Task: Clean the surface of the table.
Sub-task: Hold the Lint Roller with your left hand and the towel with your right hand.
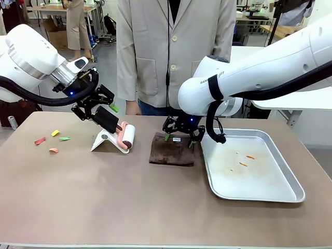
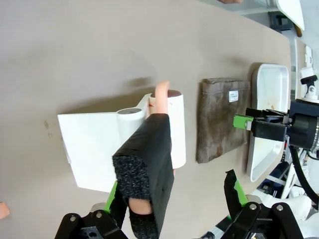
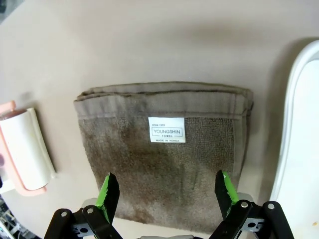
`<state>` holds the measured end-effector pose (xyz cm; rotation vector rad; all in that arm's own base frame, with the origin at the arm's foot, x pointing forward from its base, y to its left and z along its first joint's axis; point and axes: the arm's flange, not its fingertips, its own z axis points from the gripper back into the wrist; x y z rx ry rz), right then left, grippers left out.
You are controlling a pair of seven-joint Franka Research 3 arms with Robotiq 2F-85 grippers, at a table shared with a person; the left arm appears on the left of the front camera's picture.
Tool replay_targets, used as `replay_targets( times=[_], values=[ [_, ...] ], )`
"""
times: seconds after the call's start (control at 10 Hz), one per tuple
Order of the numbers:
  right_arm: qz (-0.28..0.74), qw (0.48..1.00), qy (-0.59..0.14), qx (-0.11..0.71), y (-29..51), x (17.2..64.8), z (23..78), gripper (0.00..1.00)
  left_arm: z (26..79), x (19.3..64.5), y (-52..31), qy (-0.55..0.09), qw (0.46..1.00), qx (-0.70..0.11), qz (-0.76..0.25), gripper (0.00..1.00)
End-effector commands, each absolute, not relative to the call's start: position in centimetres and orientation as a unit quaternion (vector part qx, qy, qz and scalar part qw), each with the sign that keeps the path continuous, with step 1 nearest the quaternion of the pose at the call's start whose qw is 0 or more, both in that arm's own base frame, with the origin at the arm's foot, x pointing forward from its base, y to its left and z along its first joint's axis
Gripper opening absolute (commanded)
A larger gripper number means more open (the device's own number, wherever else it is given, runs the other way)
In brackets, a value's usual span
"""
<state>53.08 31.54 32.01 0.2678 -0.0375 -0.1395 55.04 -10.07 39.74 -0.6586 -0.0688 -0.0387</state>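
The brownish surface (image 1: pixel 104 202) spans the whole foreground. The left claw (image 2: pixel 174 193) gapes wide around the lint roller's (image 1: pixel 127 136) black-wrapped handle (image 2: pixel 147 164), one finger beside it and the other apart. The right claw (image 3: pixel 167 191) hangs fully open over the brown towel (image 3: pixel 164 154) mid-surface. The metal tray (image 1: pixel 259 179) sits near the right edge, and coloured scraps (image 1: pixel 64 138) lie near the left.

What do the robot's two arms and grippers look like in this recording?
The left arm and right arm are rounded white shells trailing thick black cables. The right one carries grey lettering and a black strap. The left gripper and right gripper are black linkages with green pads.
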Motion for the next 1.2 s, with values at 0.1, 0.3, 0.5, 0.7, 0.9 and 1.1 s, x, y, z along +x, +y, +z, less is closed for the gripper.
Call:
replay_targets(
  times=[0.1,0.3,0.5,0.7,0.9,1.1],
  values=[
    [-0.078,0.99,-0.022,0.116,32.5,53.6,32.2,1.0,39.7,54.8,-9.8,-0.018,0.954,-0.298,0.006,1.0],
    [-0.08,0.99,-0.02,0.111,32.6,53.6,32.1,1.0,39.6,54.8,-10.3,-0.02,0.957,-0.289,0.015,1.0],
    [-0.093,0.993,-0.023,0.074,32.8,53.8,32.0,1.0,39.6,54.8,-10.5,-0.021,0.953,-0.302,0.005,1.0],
    [-0.098,0.994,-0.025,0.033,33.1,54.1,31.7,1.0,39.3,54.9,-10.4,-0.014,0.954,-0.3,0.008,1.0],
    [-0.101,0.994,-0.027,-0.011,33.5,53.9,32.0,1.0,39.3,54.7,-10.0,-0.014,0.953,-0.302,0.012,1.0],
    [-0.099,0.995,-0.019,-0.021,33.7,54.0,31.5,1.0,39.1,54.7,-10.0,-0.012,0.952,-0.305,0.008,1.0]
  ],
)
